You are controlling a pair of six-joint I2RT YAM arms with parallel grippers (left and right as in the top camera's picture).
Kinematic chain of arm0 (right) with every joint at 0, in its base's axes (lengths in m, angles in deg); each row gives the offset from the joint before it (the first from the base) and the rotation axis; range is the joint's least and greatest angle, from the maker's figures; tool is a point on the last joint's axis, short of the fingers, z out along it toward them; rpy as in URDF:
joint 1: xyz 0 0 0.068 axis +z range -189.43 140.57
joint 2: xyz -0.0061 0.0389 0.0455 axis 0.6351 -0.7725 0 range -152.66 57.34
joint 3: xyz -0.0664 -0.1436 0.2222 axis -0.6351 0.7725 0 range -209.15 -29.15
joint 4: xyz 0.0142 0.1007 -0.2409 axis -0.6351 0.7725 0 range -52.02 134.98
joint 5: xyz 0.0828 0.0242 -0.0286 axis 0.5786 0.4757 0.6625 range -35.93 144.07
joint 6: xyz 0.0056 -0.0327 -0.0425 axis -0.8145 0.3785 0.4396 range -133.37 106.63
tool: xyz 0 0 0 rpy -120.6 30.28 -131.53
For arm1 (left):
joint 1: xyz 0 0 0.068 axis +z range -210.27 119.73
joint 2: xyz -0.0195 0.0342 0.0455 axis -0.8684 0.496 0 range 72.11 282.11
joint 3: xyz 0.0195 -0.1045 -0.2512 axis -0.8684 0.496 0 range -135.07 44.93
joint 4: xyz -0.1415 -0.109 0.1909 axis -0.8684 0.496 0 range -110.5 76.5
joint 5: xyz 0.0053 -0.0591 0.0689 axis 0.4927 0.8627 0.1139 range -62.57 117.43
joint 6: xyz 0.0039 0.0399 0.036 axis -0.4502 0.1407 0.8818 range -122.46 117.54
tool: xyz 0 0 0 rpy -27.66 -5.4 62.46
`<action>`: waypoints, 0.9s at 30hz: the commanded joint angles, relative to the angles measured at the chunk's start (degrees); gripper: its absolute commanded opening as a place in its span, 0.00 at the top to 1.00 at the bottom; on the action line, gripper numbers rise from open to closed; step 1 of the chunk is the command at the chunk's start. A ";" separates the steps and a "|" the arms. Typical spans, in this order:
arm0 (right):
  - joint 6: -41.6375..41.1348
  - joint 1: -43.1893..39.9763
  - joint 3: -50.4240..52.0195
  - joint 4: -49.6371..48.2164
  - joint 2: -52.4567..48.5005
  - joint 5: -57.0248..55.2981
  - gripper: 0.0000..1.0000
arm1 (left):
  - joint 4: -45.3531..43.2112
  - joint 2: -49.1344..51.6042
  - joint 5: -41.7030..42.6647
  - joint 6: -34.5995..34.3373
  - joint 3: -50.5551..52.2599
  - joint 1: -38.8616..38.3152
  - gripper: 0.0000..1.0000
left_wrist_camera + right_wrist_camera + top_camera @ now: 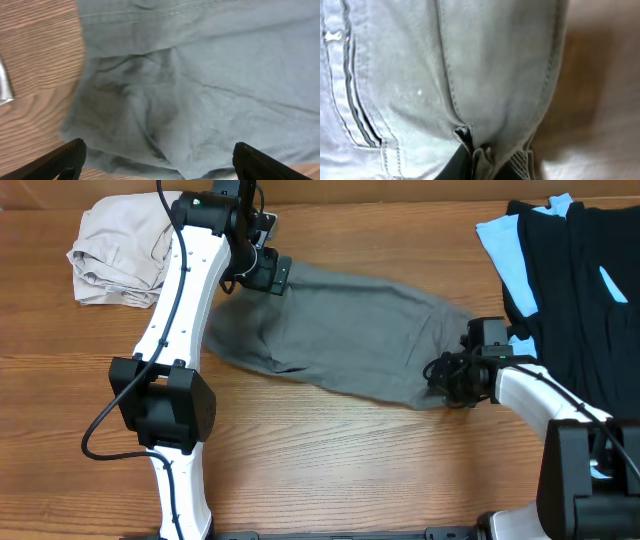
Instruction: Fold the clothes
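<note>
The mid-grey shorts [340, 330] lie spread across the middle of the wooden table [330, 460]. My left gripper [258, 272] hovers over their upper left end, open and empty; in the left wrist view its two black fingers stand wide apart above the wrinkled grey cloth [190, 90]. My right gripper [450, 375] is at the shorts' right end, shut on a bunched fold of the grey fabric [485, 75]; the welt pocket [355, 110] and its stitching show in the right wrist view.
A crumpled beige garment [115, 250] lies at the back left. Black clothes [575, 270] over a light-blue garment [497, 235] lie at the right edge.
</note>
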 commanded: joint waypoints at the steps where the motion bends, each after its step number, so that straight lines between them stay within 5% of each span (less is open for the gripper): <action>1: 13.20 -1.42 -3.02 -1.99 -2.12 -5.25 0.83 | -0.59 -1.18 4.26 -0.85 2.25 -0.02 0.04; 9: 17.70 -2.08 -6.29 -1.49 -2.71 -7.61 0.74 | -4.04 -1.18 4.98 -1.97 12.98 -0.02 0.08; 11: 17.68 -2.38 -6.64 -0.33 -2.71 -5.90 0.62 | -6.32 -1.18 4.94 -2.12 16.09 0.17 0.09; 14: 17.68 -2.99 -8.72 3.78 -2.58 -3.74 0.30 | -10.84 -1.18 5.29 -2.34 20.41 0.85 0.14; 17: 17.73 -3.13 -13.27 10.36 -2.54 -3.26 0.19 | -16.11 -1.18 7.63 -2.32 24.17 1.97 0.28; 27: 17.14 -3.13 -31.78 28.41 -2.51 -3.28 0.17 | -25.70 -0.48 10.25 -2.27 30.45 3.78 0.84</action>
